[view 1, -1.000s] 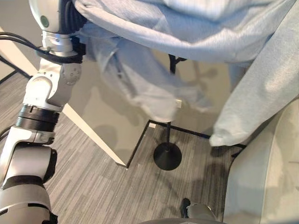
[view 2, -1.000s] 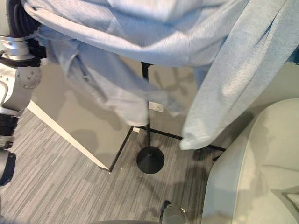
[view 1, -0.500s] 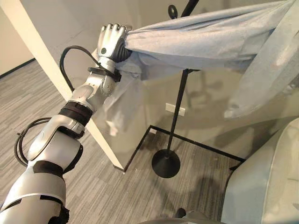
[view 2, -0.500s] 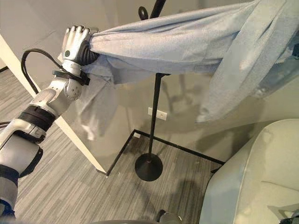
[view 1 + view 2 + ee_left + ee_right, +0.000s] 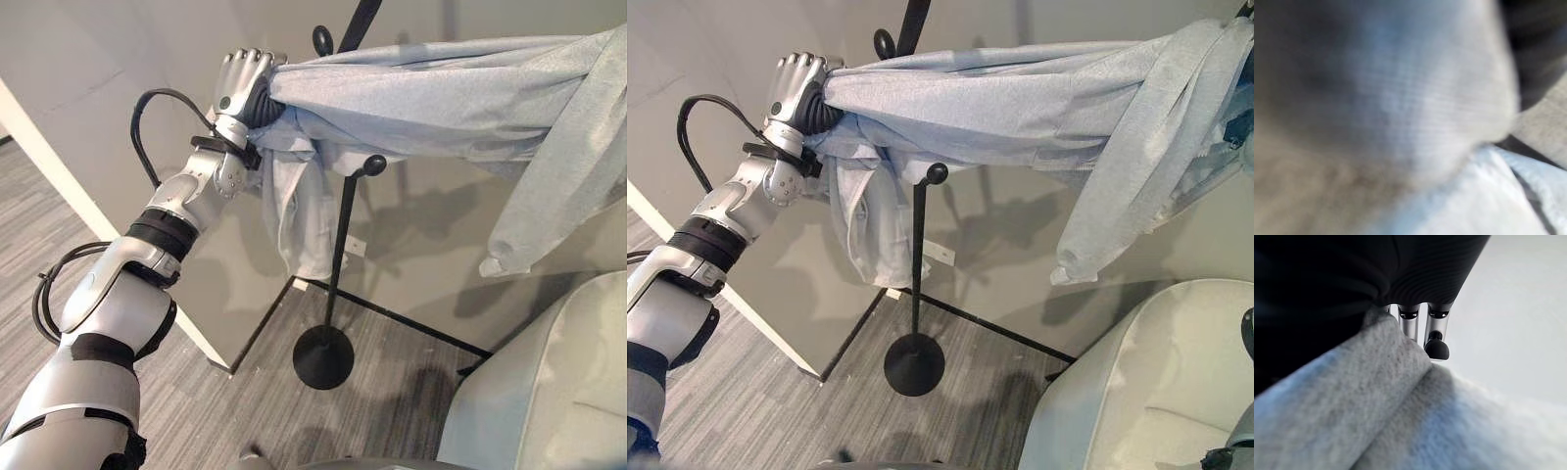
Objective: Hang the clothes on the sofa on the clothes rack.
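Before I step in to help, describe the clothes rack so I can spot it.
Look at the grey wall corner left of the pale sofa. There stands the clothes rack: a thin black pole on a round black base, with knob-tipped hooks, under the light grey garment held up by the left hand.

Our left arm reaches up and forward from the lower left, elbow bent, wrist raised high. Our left hand (image 5: 245, 86) is clenched into a fist, fingers curled round a bunched end of the pale blue-grey fabric garment (image 5: 441, 93). Our right hand (image 5: 1420, 325) shows in its wrist view, silver dark-tipped fingers (image 5: 1436, 338) lying against the same cloth.
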You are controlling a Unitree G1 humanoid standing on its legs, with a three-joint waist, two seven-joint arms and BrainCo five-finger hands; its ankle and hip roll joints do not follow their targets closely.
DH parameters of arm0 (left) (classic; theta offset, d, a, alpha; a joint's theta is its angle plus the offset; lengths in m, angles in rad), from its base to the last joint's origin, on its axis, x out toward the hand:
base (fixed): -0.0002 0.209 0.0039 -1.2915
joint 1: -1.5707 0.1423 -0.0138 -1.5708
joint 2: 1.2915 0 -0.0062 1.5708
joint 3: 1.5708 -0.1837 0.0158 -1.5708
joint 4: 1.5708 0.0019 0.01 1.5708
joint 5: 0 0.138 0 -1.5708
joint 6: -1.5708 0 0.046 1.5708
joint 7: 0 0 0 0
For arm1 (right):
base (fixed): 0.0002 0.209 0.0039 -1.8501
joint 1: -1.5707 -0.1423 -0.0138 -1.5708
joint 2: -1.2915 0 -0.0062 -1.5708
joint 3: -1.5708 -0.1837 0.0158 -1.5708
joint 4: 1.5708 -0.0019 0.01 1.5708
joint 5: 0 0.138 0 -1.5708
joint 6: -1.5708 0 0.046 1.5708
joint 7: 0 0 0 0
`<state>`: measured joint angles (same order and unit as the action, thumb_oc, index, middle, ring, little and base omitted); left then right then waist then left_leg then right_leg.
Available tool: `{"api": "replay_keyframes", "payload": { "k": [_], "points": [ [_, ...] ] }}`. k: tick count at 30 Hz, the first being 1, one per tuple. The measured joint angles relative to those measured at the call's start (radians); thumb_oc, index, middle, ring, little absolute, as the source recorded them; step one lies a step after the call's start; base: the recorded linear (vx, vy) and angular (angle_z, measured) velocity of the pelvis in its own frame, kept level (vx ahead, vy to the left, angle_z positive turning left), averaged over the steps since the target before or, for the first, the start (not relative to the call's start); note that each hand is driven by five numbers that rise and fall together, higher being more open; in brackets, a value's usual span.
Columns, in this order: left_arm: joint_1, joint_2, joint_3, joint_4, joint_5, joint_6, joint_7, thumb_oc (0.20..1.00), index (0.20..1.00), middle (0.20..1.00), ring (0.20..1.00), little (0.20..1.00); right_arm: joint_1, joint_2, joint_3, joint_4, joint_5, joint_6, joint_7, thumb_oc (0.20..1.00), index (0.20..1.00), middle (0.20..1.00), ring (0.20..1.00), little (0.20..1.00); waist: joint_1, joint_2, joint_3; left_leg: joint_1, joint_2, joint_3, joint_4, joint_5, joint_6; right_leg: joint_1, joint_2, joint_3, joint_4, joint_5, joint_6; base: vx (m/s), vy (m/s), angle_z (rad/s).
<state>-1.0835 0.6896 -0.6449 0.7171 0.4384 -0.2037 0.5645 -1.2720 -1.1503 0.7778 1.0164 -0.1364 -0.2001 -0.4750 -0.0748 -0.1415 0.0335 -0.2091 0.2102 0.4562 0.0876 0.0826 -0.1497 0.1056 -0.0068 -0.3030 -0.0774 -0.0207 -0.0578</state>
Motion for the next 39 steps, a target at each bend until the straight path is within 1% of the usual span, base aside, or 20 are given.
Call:
{"api": "replay_keyframes", "payload": {
  "k": [1, 2, 3, 5, 6, 7, 11, 12, 13, 14, 16, 19, 20, 21, 22, 28, 32, 33, 34, 39],
  "points": [
    [0.036, 0.004, 0.02, -0.018, -0.006, -0.006, -0.008, 0.2, 0.2, 0.2, 0.2, 0.2, 0.003, 0.008, -0.004, -0.001, 0.001, -0.003, 0.006, 0.2, 0.2, 0.2, 0.2, 0.2, 0.0, 0.01, -0.002, 0.007, -0.009, -0.011, -0.026, 0.018, 0.022, 0.02, 0.009, 0.023, -0.011, -0.003, 0.007, 0.22, 0.0, -0.65],
    [0.069, 0.003, 0.019, -0.046, -0.006, -0.01, -0.022, 0.2, 0.2, 0.2, 0.2, 0.2, 0.013, 0.005, -0.026, -0.004, 0.001, -0.002, 0.009, 0.2, 0.2, 0.2, 0.2, 0.2, 0.0, 0.061, -0.003, 0.05, -0.025, -0.01, -0.042, 0.067, 0.048, 0.051, 0.04, 0.041, -0.011, -0.024, 0.04, 0.28, 0.0, -0.51],
    [0.149, 0.008, 0.067, -0.112, -0.008, -0.019, -0.028, 0.2, 0.2, 0.2, 0.2, 0.2, 0.104, 0.021, -0.086, -0.021, 0.003, -0.002, 0.011, 0.2, 0.2, 0.2, 0.2, 0.2, -0.001, 0.045, -0.014, 0.107, -0.069, -0.007, -0.094, 0.079, 0.131, 0.083, 0.021, 0.051, -0.011, -0.057, 0.085, 0.3, 0.01, -0.25],
    [0.269, 0.004, 0.143, -0.2, -0.009, -0.025, -0.03, 0.2, 0.2, 0.2, 0.2, 0.2, 0.198, 0.033, -0.14, -0.064, 0.004, -0.002, 0.011, 0.2, 0.2, 0.2, 0.2, 0.2, -0.001, 0.032, -0.023, 0.125, -0.102, -0.004, -0.115, 0.071, 0.134, 0.09, -0.008, 0.053, -0.011, -0.07, 0.103, 0.18, 0.024, 0.03],
    [0.372, -0.019, 0.243, -0.28, -0.01, -0.027, -0.036, 0.2, 0.2, 0.2, 0.2, 0.2, 0.297, 0.044, -0.248, -0.151, 0.003, 0.004, 0.017, 0.2, 0.2, 0.2, 0.2, 0.2, 0.001, 0.034, -0.027, 0.126, -0.117, -0.001, -0.128, 0.069, 0.139, 0.078, -0.027, 0.053, -0.01, -0.077, 0.116, 0.1, 0.04, 0.15],
    [0.552, -0.105, 0.381, -0.358, -0.03, -0.029, -0.031, 0.2, 0.2, 0.2, 0.2, 0.2, 0.478, 0.079, -0.357, -0.287, 0.001, -0.004, 0.022, 0.2, 0.2, 0.2, 0.2, 0.2, 0.009, 0.038, -0.025, 0.123, -0.149, 0.003, -0.146, 0.063, 0.15, 0.069, -0.05, 0.048, -0.01, -0.081, 0.125, 0.07, 0.044, 0.14],
    [0.803, -0.185, 0.401, -0.431, -0.029, -0.044, -0.072, 0.2, 0.2, 0.2, 0.2, 0.2, 0.777, 0.221, -0.54, -0.411, -0.001, -0.014, 0.034, 0.2, 0.2, 0.2, 0.2, 0.2, 0.039, 0.044, -0.02, 0.125, -0.189, -0.004, -0.157, 0.056, 0.174, 0.082, -0.082, 0.033, -0.011, -0.09, 0.14, 0.01, 0.028, 0.16],
    [0.815, -0.19, 0.401, -0.43, -0.029, -0.045, -0.081, 0.2, 0.2, 0.2, 0.2, 0.2, 0.795, 0.24, -0.547, -0.408, -0.001, -0.014, 0.035, 0.2, 0.2, 0.2, 0.2, 0.2, 0.04, 0.044, -0.02, 0.126, -0.193, -0.006, -0.157, 0.058, 0.177, 0.089, -0.085, 0.025, -0.011, -0.091, 0.142, -0.02, 0.042, 0.3],
    [0.834, -0.227, 0.423, -0.441, -0.05, -0.055, -0.096, 0.2, 0.2, 0.2, 0.2, 0.2, 0.859, 0.309, -0.649, -0.438, 0.0, -0.019, 0.03, 0.2, 0.2, 0.2, 0.2, 0.2, 0.046, 0.047, -0.016, 0.135, -0.195, -0.007, -0.158, 0.057, 0.179, 0.094, -0.087, 0.016, -0.007, -0.092, 0.146, -0.02, 0.027, 0.18],
    [0.847, -0.258, 0.42, -0.442, -0.075, -0.06, -0.099, 0.2, 0.2, 0.2, 0.2, 0.2, 0.894, 0.346, -0.685, -0.438, 0.004, -0.024, 0.018, 0.2, 0.2, 0.2, 0.2, 0.2, 0.052, 0.048, -0.013, 0.149, -0.196, -0.006, -0.161, 0.054, 0.183, 0.107, -0.086, 0.016, -0.009, -0.093, 0.147, -0.02, 0.025, 0.11],
    [0.878, -0.317, 0.402, -0.438, -0.131, -0.065, -0.136, 0.2, 0.2, 0.2, 0.2, 0.2, 0.934, 0.424, -0.712, -0.436, 0.007, -0.027, 0.019, 0.2, 0.2, 0.2, 0.2, 0.2, 0.054, 0.05, -0.009, 0.169, -0.195, -0.002, -0.171, 0.053, 0.184, 0.122, -0.085, 0.018, -0.011, -0.093, 0.148, -0.03, 0.014, -0.07],
    [0.882, -0.397, 0.362, -0.385, -0.257, -0.083, -0.181, 0.2, 0.2, 0.2, 0.2, 0.2, 0.937, 0.553, -0.719, -0.431, 0.06, -0.026, 0.008, 0.2, 0.2, 0.2, 0.2, 0.2, 0.03, 0.06, 0.012, 0.173, -0.189, 0.002, -0.174, 0.053, 0.183, 0.12, -0.08, 0.02, -0.011, -0.096, 0.151, -0.03, 0.011, -0.12],
    [0.88, -0.42, 0.353, -0.37, -0.272, -0.083, -0.195, 0.2, 0.2, 0.2, 0.2, 0.2, 0.938, 0.569, -0.704, -0.431, 0.064, -0.024, 0.01, 0.2, 0.2, 0.2, 0.2, 0.2, 0.025, 0.064, 0.02, 0.173, -0.186, 0.004, -0.174, 0.053, 0.183, 0.119, -0.075, 0.023, -0.011, -0.097, 0.15, -0.05, 0.008, -0.13],
    [0.881, -0.446, 0.325, -0.367, -0.356, -0.086, -0.215, 0.2, 0.2, 0.2, 0.2, 0.2, 0.943, 0.604, -0.702, -0.43, 0.08, -0.028, 0.004, 0.2, 0.2, 0.2, 0.2, 0.2, 0.017, 0.069, 0.034, 0.173, -0.179, 0.013, -0.175, 0.053, 0.183, 0.115, -0.074, 0.025, -0.011, -0.096, 0.149, -0.06, 0.004, -0.16],
    [0.886, -0.477, 0.311, -0.361, -0.432, -0.09, -0.231, 1.0, 1.0, 1.0, 1.0, 1.0, 0.944, 0.664, -0.7, -0.43, 0.098, -0.028, -0.002, 0.2, 0.2, 0.2, 0.2, 0.2, 0.003, 0.068, 0.041, 0.173, -0.175, 0.02, -0.174, 0.053, 0.183, 0.113, -0.073, 0.029, -0.011, -0.096, 0.149, -0.07, 0.003, -0.17],
    [0.913, -0.536, 0.277, -0.342, -0.777, -0.103, -0.322, 1.0, 1.0, 1.0, 1.0, 1.0, 0.972, 0.798, -0.564, -0.431, 0.145, -0.028, 0.008, 0.2, 0.2, 0.2, 0.2, 0.2, -0.014, 0.078, 0.059, 0.173, -0.164, 0.047, -0.175, 0.055, 0.18, 0.098, -0.071, 0.053, -0.011, -0.09, 0.139, -0.04, 0.009, -0.15],
    [0.978, -0.524, 0.3, -0.213, -0.818, -0.121, -0.352, 1.0, 1.0, 1.0, 1.0, 1.0, 1.019, 0.846, -0.474, -0.476, 0.159, -0.031, 0.05, 0.2, 0.2, 0.2, 0.2, 0.2, -0.012, 0.081, 0.059, 0.176, -0.162, 0.052, -0.174, 0.055, 0.18, 0.097, -0.071, 0.069, -0.011, -0.089, 0.138, -0.04, 0.002, -0.05],
    [1.008, -0.521, 0.308, -0.126, -0.834, -0.122, -0.355, 1.0, 1.0, 1.0, 1.0, 1.0, 1.029, 0.85, -0.474, -0.474, 0.162, -0.036, 0.065, 1.0, 1.0, 1.0, 1.0, 1.0, -0.009, 0.082, 0.059, 0.176, -0.162, 0.051, -0.174, 0.055, 0.18, 0.098, -0.071, 0.069, -0.011, -0.089, 0.137, -0.04, 0.002, -0.03],
    [1.02, -0.529, 0.344, 0.007, -0.853, -0.115, -0.356, 1.0, 1.0, 1.0, 1.0, 1.0, 1.03, 0.849, -0.478, -0.463, 0.188, -0.038, 0.067, 1.0, 1.0, 1.0, 1.0, 1.0, -0.001, 0.081, 0.059, 0.176, -0.161, 0.051, -0.174, 0.055, 0.18, 0.098, -0.07, 0.069, -0.011, -0.089, 0.137, -0.04, 0.002, 0.01],
    [1.062, -0.522, 0.424, 0.14, -0.845, -0.095, -0.339, 1.0, 1.0, 1.0, 1.0, 1.0, 1.042, 0.84, -0.524, -0.411, 0.261, -0.046, 0.078, 1.0, 1.0, 1.0, 1.0, 1.0, 0.007, 0.082, 0.058, 0.176, -0.162, 0.05, -0.174, 0.055, 0.18, 0.099, -0.07, 0.066, -0.011, -0.089, 0.137, 0.0, 0.0, 0.0]
  ]
}}
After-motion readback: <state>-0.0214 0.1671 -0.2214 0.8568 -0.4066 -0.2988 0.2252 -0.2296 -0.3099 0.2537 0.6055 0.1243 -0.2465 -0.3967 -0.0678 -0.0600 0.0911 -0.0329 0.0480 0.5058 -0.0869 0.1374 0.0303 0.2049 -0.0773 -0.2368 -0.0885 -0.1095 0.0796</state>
